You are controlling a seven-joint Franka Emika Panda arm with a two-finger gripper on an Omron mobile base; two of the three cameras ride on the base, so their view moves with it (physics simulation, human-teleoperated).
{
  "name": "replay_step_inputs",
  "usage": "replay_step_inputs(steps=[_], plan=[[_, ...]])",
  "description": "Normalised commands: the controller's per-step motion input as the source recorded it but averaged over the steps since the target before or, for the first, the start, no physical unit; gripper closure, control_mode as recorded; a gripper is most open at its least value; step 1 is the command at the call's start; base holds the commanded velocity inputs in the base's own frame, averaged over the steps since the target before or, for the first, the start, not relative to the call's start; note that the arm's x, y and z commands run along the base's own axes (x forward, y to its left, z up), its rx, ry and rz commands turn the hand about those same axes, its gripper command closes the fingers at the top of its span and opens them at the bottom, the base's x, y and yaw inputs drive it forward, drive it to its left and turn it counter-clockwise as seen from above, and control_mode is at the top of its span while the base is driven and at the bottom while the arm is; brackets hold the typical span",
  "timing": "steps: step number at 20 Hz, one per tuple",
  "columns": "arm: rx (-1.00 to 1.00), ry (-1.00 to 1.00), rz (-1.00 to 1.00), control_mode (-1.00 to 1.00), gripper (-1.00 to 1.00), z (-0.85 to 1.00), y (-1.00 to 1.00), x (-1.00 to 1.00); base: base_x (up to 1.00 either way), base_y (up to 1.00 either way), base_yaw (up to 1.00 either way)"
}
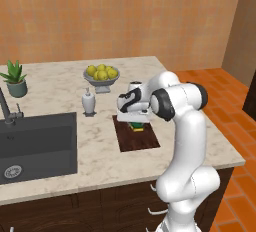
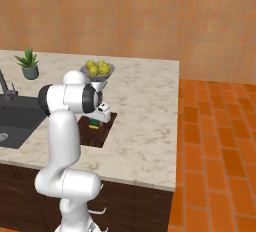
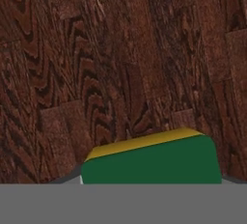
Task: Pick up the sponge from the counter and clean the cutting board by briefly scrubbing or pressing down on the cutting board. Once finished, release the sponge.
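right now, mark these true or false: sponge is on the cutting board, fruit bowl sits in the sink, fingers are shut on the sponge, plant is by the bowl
1. The sponge is over the cutting board. True.
2. The fruit bowl sits in the sink. False: it stands on the counter, behind the board.
3. The fingers are shut on the sponge. True.
4. The potted plant stands right beside the bowl. False: it is at the counter's far left, behind the sink.

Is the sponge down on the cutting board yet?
Touching. In the left base view the sponge sits on the cutting board under the gripper, with no gap visible below it.
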Motion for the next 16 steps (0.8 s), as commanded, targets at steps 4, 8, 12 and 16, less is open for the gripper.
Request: replay_step_inputs(steps=[4,8,12,16], plan=[[0.0,-0.08,0.0,-1.0,1.0,-0.39,0.7,-0.16,0.0,0.0,0.0],[0.0,-0.07,0.0,-1.0,1.0,-0.88,0.59,-0.48,0.0,0.0,0.0],[-0.01,0.0,0.0,-1.0,1.0,-0.99,0.35,-0.93,0.0,0.0,0.0],[0.04,0.0,0.0,-1.0,1.0,-0.11,-0.3,-0.44,0.0,0.0,0.0]])
